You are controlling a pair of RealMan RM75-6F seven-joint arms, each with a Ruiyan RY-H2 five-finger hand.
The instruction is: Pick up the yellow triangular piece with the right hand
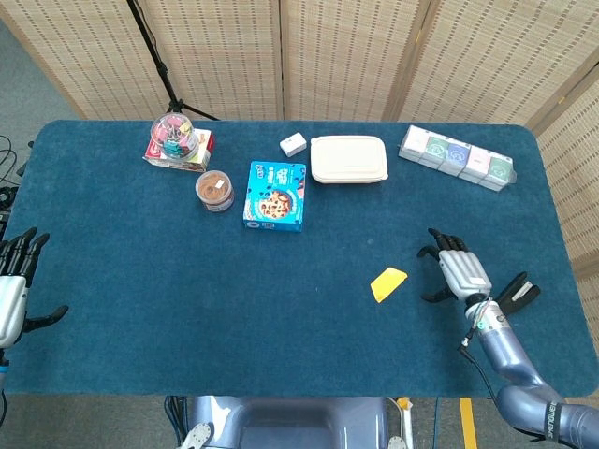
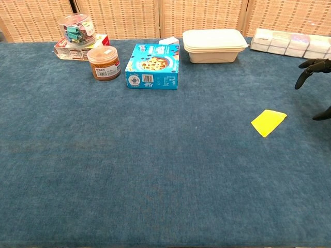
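Observation:
The yellow triangular piece lies flat on the blue table, right of centre. My right hand hovers just to its right, fingers spread and holding nothing, with a small gap to the piece. In the chest view only its dark fingertips show at the right edge. My left hand rests open at the table's far left edge, far from the piece.
At the back stand a blue snack box, a brown-lidded jar, a tub of clips on a red box, a small white box, a cream lidded container and a row of packets.

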